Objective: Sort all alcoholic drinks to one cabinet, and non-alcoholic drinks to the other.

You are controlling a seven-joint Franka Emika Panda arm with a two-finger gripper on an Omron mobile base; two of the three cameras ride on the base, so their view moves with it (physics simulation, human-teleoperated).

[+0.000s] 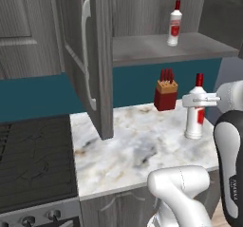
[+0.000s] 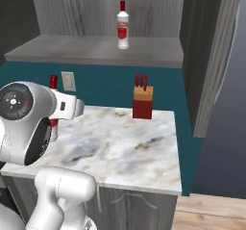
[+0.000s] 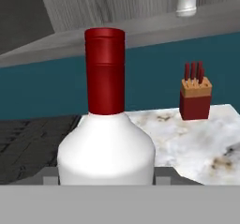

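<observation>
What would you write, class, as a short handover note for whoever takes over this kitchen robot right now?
Hand: closed around the body of the second red-capped bottle, which stands upright on the marble counter; whether it is lifted yet cannot be told.
First red-capped bottle: already standing on the open cabinet shelf.
Knife block: at the back of the counter, not part of the job.
Done: one alcoholic bottle shelved.
Left: carry the gripped bottle up beside the first, probably. The non-alcoholic drinks then go to the other cabinet.
</observation>
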